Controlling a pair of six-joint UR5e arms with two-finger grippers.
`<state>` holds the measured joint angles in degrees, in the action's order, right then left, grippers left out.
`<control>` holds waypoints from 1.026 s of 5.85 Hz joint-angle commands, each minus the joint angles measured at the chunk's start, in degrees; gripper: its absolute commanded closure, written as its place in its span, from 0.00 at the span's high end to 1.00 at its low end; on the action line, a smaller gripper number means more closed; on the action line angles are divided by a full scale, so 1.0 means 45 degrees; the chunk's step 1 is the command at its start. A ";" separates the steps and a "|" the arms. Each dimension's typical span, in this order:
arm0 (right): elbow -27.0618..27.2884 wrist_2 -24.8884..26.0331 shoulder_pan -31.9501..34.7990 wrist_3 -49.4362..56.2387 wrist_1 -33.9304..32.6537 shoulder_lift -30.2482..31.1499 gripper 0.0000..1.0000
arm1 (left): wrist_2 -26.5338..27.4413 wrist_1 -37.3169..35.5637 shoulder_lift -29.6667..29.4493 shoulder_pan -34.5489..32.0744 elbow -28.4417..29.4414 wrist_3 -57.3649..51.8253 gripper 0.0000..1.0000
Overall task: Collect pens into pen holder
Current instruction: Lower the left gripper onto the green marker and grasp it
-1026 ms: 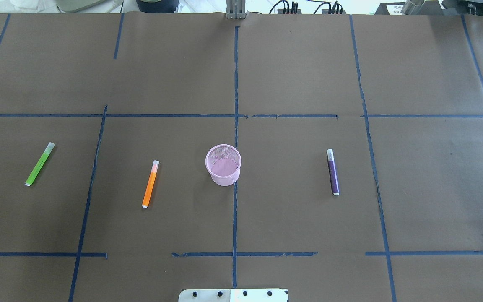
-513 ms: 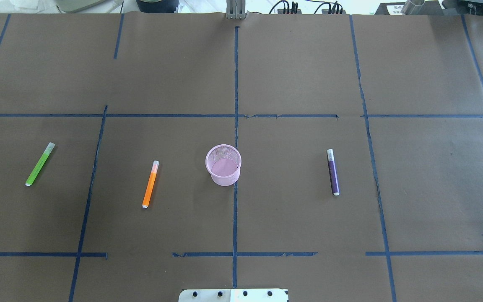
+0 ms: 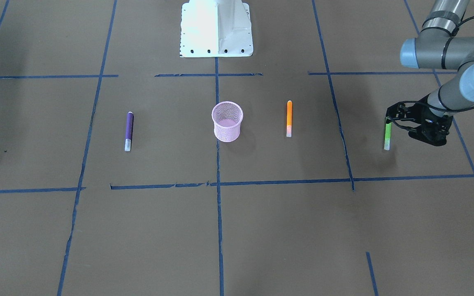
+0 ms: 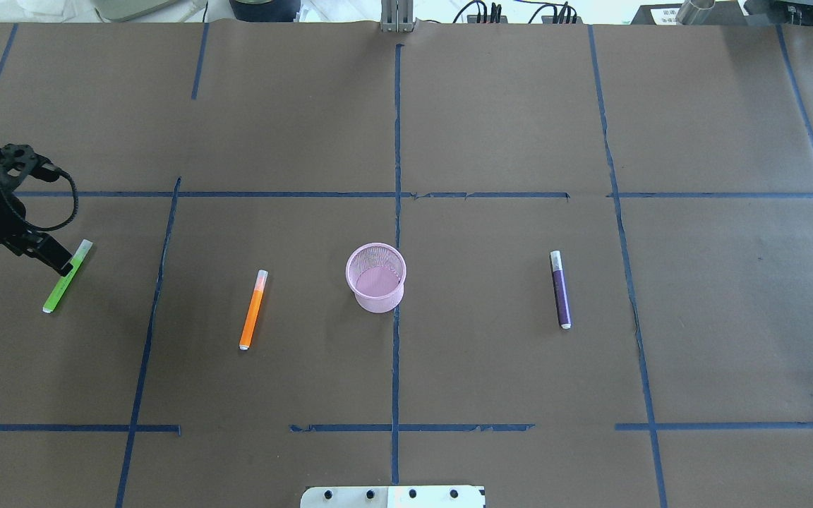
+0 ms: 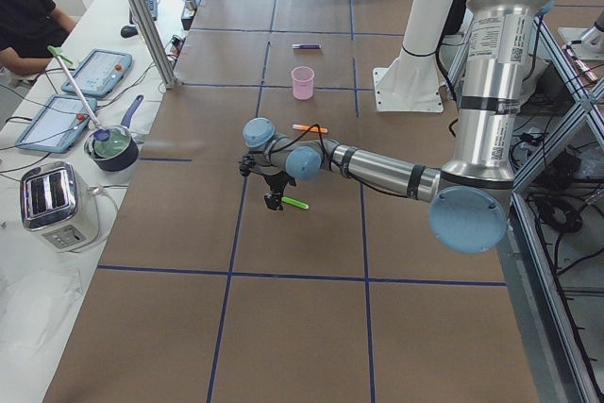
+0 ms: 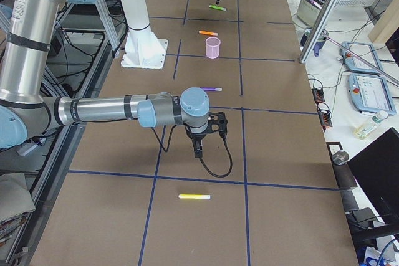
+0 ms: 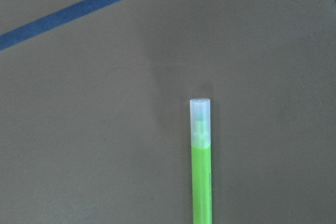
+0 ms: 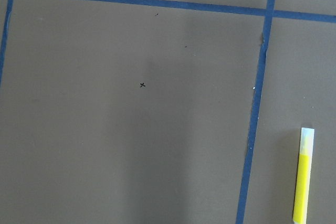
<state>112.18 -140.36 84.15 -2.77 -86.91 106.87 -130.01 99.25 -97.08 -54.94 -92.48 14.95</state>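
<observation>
Pen holder (image 4: 376, 277) stands upright at mid tabletop (image 4: 491, 113), on the centre tape line, nothing in it. Orange pen (image 4: 253, 310) lies flat on its left, green pen (image 4: 66, 276) farther left, purple pen (image 4: 560, 289) on its right, all apart from the cup. Yellow pen (image 6: 194, 197) lies far out on the right.

Left hand (image 4: 64, 267) hangs over the green pen, tips pointing down. Contact unclear, and I cannot tell how far it is spread. The wrist view shows the pen flat on the paper.

Right hand (image 6: 197, 152) hangs well above the table near the yellow pen, gripping nothing I can see. Opening cannot be told.
</observation>
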 commanded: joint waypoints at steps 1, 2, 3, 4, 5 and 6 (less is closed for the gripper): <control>-0.0065 -0.0060 -0.0067 -0.0029 -0.0023 0.0137 1.00 | 0.0277 0.0171 -0.0340 0.0335 0.0511 0.0115 0.98; -0.0065 -0.0079 -0.0067 -0.0087 0.0016 0.0158 1.00 | 0.0277 0.0171 -0.0340 0.0354 0.0550 0.0114 0.87; -0.0065 -0.0137 -0.0067 -0.0107 -0.0003 0.0158 1.00 | 0.0277 0.0171 -0.0340 0.0354 0.0570 0.0114 0.76; -0.0065 -0.0138 -0.0067 -0.0088 -0.0023 0.0158 1.00 | 0.0277 0.0171 -0.0379 0.0393 0.0686 0.0095 0.74; -0.0065 -0.0138 -0.0067 -0.0088 -0.0023 0.0177 1.00 | 0.0277 0.0171 -0.0418 0.0451 0.0745 0.0056 0.73; -0.0065 -0.0138 -0.0067 -0.0107 -0.0023 0.0158 1.00 | 0.0277 0.0171 -0.0418 0.0452 0.0765 0.0056 0.67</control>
<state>111.89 -140.97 83.85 -3.19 -87.00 107.61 -128.76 100.02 -98.91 -52.98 -89.19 15.26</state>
